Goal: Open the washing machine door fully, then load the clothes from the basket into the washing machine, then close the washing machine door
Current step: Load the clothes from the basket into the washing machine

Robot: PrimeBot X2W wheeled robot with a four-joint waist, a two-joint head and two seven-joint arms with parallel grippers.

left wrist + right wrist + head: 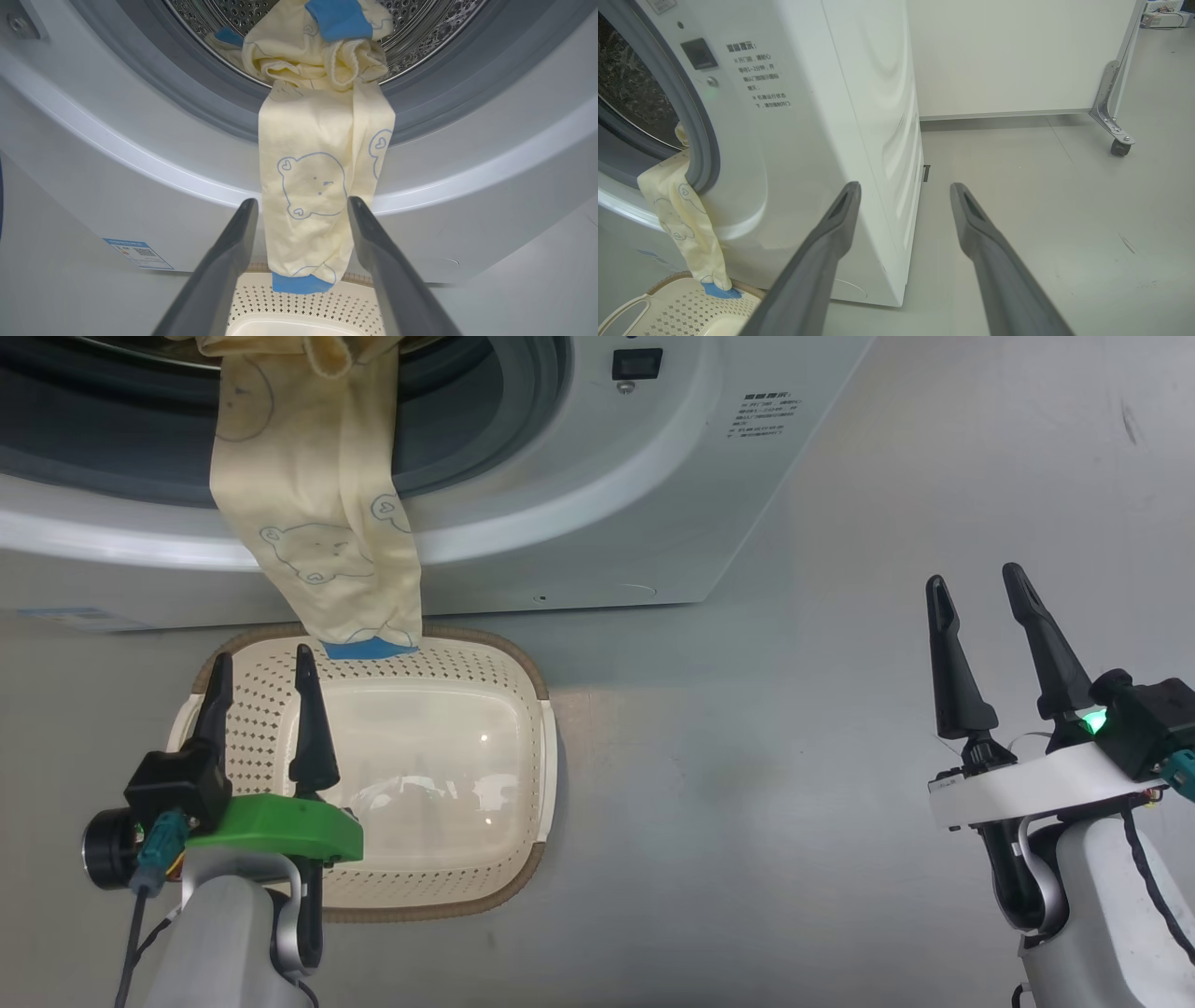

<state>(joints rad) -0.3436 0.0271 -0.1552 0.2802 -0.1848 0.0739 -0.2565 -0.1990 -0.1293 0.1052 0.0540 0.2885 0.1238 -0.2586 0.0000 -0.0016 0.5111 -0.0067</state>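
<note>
Left end effector (262,658), fingers apart and empty like the right end effector (976,575), would best pinch the clothes (317,523) dangling from the washing machine (653,476) porthole down to the basket (467,658) rim, low near the blue cuff (366,649), and tuck them fully inside.

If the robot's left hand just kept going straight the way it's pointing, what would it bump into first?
Most likely the clothes, hanging out of the washing machine straight ahead between the open fingers of the left hand; the machine's white front lies behind. Depth is unclear.
</note>
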